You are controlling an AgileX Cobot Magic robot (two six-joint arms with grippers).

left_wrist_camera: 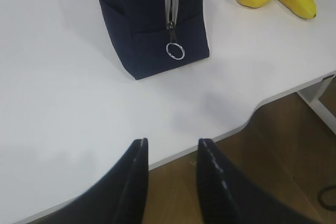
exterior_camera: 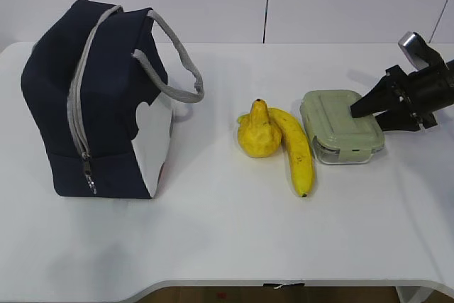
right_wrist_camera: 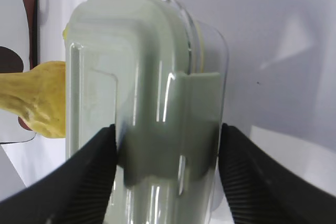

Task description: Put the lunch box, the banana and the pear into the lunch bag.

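Note:
The lunch box (exterior_camera: 340, 124), clear with a sage-green lid, rests on the table at the right. My right gripper (exterior_camera: 370, 115) stands at its right end. In the right wrist view my gripper (right_wrist_camera: 167, 129) has one finger against each side of the box (right_wrist_camera: 136, 66). The pear (exterior_camera: 259, 133) and the banana (exterior_camera: 298, 150) lie side by side just left of the box. The navy lunch bag (exterior_camera: 106, 104) stands at the left, its grey zipper closed. My left gripper (left_wrist_camera: 171, 145) is open and empty above the table's front edge, short of the bag (left_wrist_camera: 147, 14).
The bag's grey rope handle (exterior_camera: 177, 69) hangs toward the fruit. A metal ring pull (left_wrist_camera: 175, 50) hangs at the zipper's lower end. The white table (exterior_camera: 227, 232) has bare surface between bag and fruit. The table's front edge (left_wrist_camera: 226, 132) shows, with wooden floor below it.

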